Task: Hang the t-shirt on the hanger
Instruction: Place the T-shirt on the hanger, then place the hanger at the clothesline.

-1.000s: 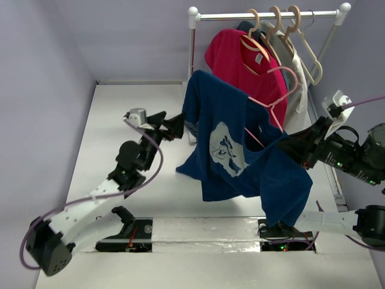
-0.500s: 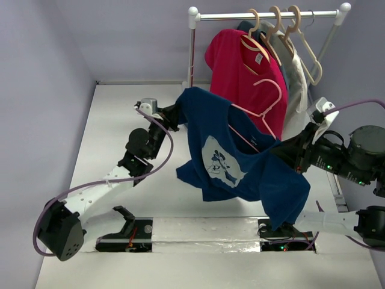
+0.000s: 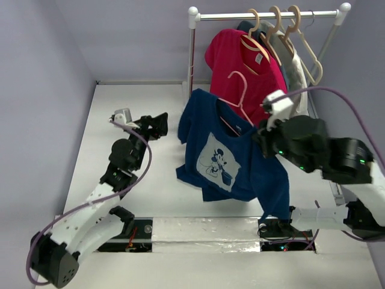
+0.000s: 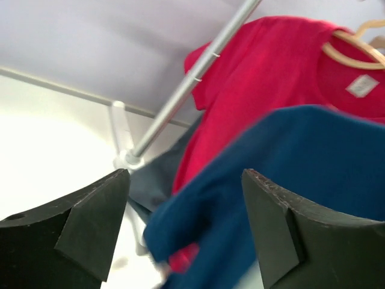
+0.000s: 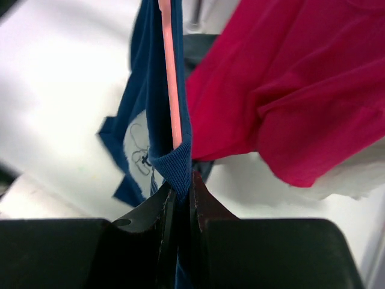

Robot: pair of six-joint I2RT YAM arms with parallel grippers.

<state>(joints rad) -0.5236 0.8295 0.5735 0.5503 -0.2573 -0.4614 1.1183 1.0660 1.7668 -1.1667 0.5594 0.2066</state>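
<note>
Pale lavender walls (image 3: 132, 36) close in a white table (image 3: 168, 205) on the left, the far side and the right. At the far right stands a white clothes rack (image 3: 192, 48) with a silvery rail (image 3: 264, 14) capped by round knobs (image 3: 192, 11). Beige hangers (image 3: 274, 30) hang on the rail, one bearing a red shirt (image 3: 240, 66), with a white garment (image 3: 299, 78) beside it. The light is soft and even. A white strip (image 3: 204, 232) runs along the near edge.
</note>
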